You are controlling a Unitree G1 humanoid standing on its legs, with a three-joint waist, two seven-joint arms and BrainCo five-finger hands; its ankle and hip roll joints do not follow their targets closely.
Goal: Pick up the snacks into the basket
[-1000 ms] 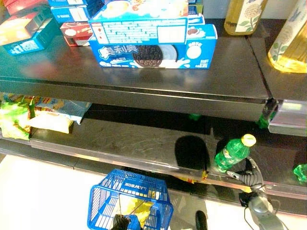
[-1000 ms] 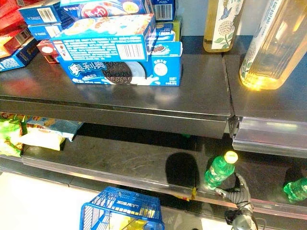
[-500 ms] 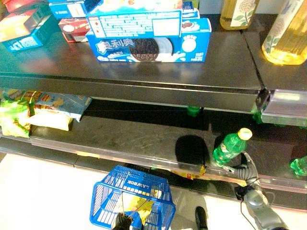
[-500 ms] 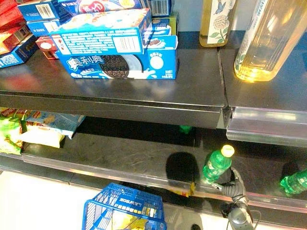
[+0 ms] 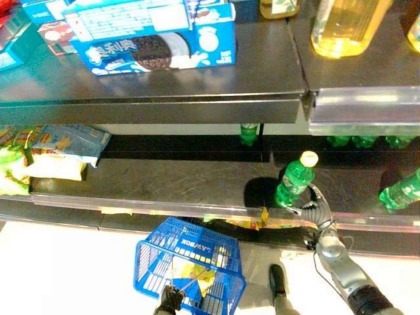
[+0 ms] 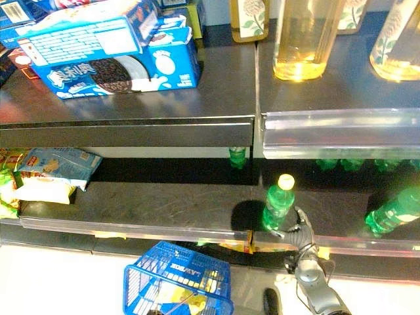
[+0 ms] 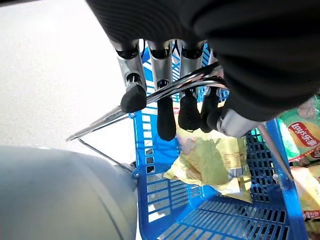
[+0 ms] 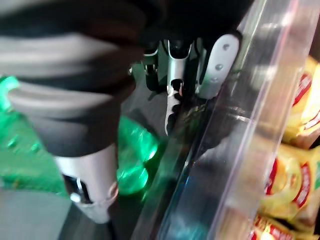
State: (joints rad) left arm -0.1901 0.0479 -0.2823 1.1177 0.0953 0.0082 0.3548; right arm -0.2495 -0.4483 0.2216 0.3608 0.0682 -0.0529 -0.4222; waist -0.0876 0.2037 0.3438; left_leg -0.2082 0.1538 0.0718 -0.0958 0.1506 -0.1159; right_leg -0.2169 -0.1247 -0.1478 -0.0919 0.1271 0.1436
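Fingers [image 7: 167, 115] of left hand [image 7: 200, 60] remain curled on basket [image 5: 190, 266] handle; right hand [image 5: 308, 210] fingers unclear, nearer green bottle [image 5: 293, 180]

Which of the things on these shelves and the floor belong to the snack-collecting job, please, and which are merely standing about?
Part of the job:
blue basket, its handle held in the left hand
yellow snack bag inside the basket
snack bags on the lower shelf
green bottle by the right hand

Just there:
biscuit boxes
oil bottles

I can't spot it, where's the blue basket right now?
The blue basket hangs below the lower shelf at the robot's left, its wire handle hooked in the left hand.
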